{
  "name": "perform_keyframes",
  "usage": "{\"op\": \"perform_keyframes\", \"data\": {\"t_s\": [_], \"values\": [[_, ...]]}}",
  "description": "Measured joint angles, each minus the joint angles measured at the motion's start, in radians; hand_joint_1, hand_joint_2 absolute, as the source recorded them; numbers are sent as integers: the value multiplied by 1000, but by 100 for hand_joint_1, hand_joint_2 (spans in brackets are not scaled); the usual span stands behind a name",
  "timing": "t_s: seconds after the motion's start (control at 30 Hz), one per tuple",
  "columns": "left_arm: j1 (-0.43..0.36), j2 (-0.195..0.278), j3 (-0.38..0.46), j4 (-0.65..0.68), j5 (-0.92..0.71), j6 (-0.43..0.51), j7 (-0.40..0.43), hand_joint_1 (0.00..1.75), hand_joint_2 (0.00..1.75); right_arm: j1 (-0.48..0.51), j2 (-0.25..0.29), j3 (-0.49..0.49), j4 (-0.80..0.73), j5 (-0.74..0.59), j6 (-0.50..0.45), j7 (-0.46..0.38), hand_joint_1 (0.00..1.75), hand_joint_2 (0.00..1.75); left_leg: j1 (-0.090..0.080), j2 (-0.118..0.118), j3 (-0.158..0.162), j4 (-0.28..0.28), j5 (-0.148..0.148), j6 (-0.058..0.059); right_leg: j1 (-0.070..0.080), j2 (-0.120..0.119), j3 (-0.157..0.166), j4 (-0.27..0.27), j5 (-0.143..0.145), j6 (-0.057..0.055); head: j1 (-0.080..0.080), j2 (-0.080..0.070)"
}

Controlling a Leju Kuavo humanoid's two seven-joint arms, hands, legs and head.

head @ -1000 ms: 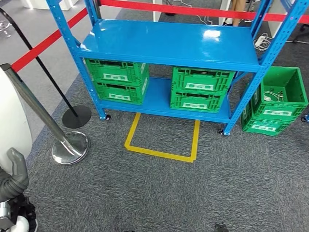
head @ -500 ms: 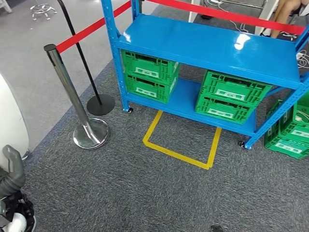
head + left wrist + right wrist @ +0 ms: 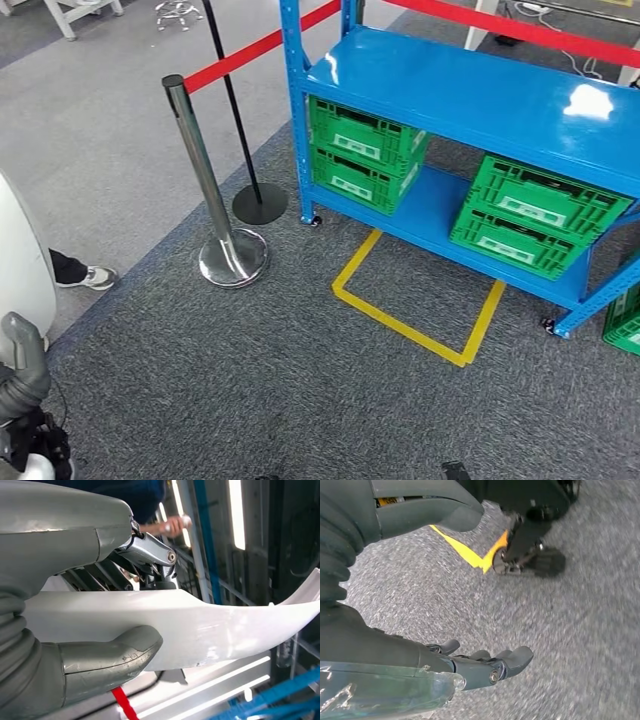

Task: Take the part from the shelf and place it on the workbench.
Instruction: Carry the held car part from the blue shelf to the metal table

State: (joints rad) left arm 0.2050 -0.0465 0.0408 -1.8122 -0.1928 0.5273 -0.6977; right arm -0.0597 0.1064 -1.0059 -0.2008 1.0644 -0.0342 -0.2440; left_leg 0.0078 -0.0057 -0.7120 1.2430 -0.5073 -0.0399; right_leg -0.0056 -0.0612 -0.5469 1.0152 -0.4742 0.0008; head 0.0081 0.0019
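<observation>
Down by its left side, the left robot hand (image 3: 94, 650) gripped the white part (image 3: 196, 625), clear of the shelf (image 3: 483, 95); right robot hand (image 3: 486, 667) hung empty, fingers loosely apart.

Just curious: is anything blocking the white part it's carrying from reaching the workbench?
Cannot tell where the workbench is. The left hand holds the white part; ahead on the floor stand a chrome post and a person's shoe.

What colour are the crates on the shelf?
Green crates with white labels, on the blue shelf; head view.
</observation>
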Motion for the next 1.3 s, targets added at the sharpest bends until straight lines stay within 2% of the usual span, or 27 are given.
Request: {"op": "perform_keyframes", "data": {"t_s": [0.07,0.13,0.17,0.2,0.23,0.3,0.37,0.4,0.43,0.47,0.5,0.53,0.6,0.67,0.73,0.77,0.8,0.87,0.93,0.97,1.0,1.03,1.1,1.17,1.23,1.27,1.3], "values": [[1,0,0,-7,-10,-3,0,175,175,-3,6,0,0,1,1,6,0,175,-4,42,87,-140,55,4,3,-26,2,1,-2,3,0,0],[0,0,0,-15,-20,-4,2,175,175,-5,12,0,0,1,6,14,0,175,-11,79,142,-240,79,13,9,-49,4,3,-4,10,-1,0],[1,0,0,-18,-23,-4,2,175,175,-5,15,0,0,1,8,17,0,175,-14,80,146,-254,79,17,11,-60,5,2,-5,15,-1,0],[3,0,2,-21,-25,-4,3,175,175,-6,18,0,0,1,10,20,0,175,-14,66,142,-256,81,24,12,-73,7,1,-5,19,-1,0],[6,0,3,-24,-26,-4,3,175,175,-6,21,0,0,2,10,21,0,175,-13,53,140,-258,84,30,10,-73,6,3,-8,25,-1,0],[8,0,6,-32,-27,-4,4,175,175,-7,26,0,0,4,8,22,0,175,-9,28,137,-261,90,42,6,-25,-11,43,-38,35,2,0],[7,-1,7,-37,-27,-6,5,175,175,-5,31,1,0,5,6,17,0,175,-6,4,133,-262,94,50,3,41,-64,164,-103,40,6,0],[7,-1,8,-37,-27,-7,6,175,175,-2,32,1,0,6,6,15,0,175,-6,-9,131,-262,95,52,3,54,-97,234,-132,40,6,0],[9,-1,9,-37,-28,-8,7,175,175,0,34,1,1,6,6,13,0,175,-6,-24,130,-262,96,53,3,58,-121,282,-146,40,6,0],[10,-1,11,-37,-28,-9,7,175,175,2,35,1,1,7,5,11,0,175,-6,-40,129,-262,97,53,3,60,-128,295,-140,39,6,0],[11,-1,12,-37,-28,-9,7,175,175,2,35,1,1,7,5,11,0,175,-6,-56,130,-261,99,51,2,62,-116,266,-115,38,6,0],[11,-1,14,-37,-28,-10,8,175,175,2,36,1,1,7,4,10,0,175,-4,-71,130,-261,100,49,1,71,-87,205,-79,37,6,0],[10,-1,15,-38,-28,-10,8,175,175,1,37,1,1,8,4,9,0,175,-4,-99,127,-256,102,41,-7,122,-26,71,-26,37,5,0],[10,-1,16,-40,-29,-11,8,175,175,0,39,1,1,8,5,6,0,175,-2,-122,118,-255,107,28,-9,153,3,14,-16,33,4,0],[13,-2,17,-42,-30,-11,8,175,175,-1,40,2,1,8,8,-2,0,175,4,-139,110,-258,115,14,-5,132,8,10,-11,19,5,0],[14,-2,18,-42,-30,-11,8,175,175,-2,41,2,1,8,10,-7,0,175,5,-124,105,-252,112,9,-3,120,9,7,-7,11,3,0],[13,-2,19,-43,-30,-12,8,175,175,-3,42,2,1,8,12,-11,0,175,3,-96,93,-231,98,5,-3,107,8,4,-3,4,0,0],[8,-2,19,-44,-28,-13,8,175,175,-3,42,2,1,9,18,-18,0,175,-1,-28,44,-126,38,1,0,77,7,0,1,-4,-7,0],[7,-2,19,-44,-25,-13,7,175,175,-1,42,2,1,11,23,-23,0,175,1,-8,-13,-3,-14,-3,3,44,5,1,0,-6,-9,0],[8,-2,20,-44,-23,-14,6,175,175,-1,42,2,1,13,25,-24,0,175,1,-6,-23,22,-17,-4,4,28,5,1,-1,-7,-9,0],[9,-2,20,-44,-21,-14,6,175,175,-2,42,2,1,14,27,-26,0,175,1,-4,-14,8,-1,-4,4,13,5,1,-1,-6,-9,0],[9,-2,20,-44,-19,-14,5,175,175,-4,42,2,1,15,28,-26,0,175,1,5,14,-41,28,-4,4,-1,6,1,-2,-5,-9,0],[8,-2,20,-44,-16,-16,3,175,175,-6,42,2,1,15,32,-22,0,175,-2,52,90,-175,79,1,8,-25,9,2,-7,1,-9,0],[7,-3,20,-44,-15,-18,2,175,175,-7,42,2,1,15,38,-11,0,175,-9,80,126,-246,91,13,13,-46,12,2,-13,11,-8,0],[7,-3,21,-44,-14,-20,2,175,175,-7,42,2,1,16,44,0,0,175,-13,57,125,-253,92,30,13,-67,18,-3,-15,21,-7,0],[7,-3,21,-44,-13,-20,1,175,175,-9,42,2,1,16,47,4,0,175,-11,45,125,-256,94,37,12,-61,19,0,-20,26,-6,0],[7,-2,22,-45,-13,-20,1,175,175,-9,42,2,1,17,49,6,0,175,-9,32,125,-258,96,43,10,-40,14,15,-32,32,-4,0]]}}
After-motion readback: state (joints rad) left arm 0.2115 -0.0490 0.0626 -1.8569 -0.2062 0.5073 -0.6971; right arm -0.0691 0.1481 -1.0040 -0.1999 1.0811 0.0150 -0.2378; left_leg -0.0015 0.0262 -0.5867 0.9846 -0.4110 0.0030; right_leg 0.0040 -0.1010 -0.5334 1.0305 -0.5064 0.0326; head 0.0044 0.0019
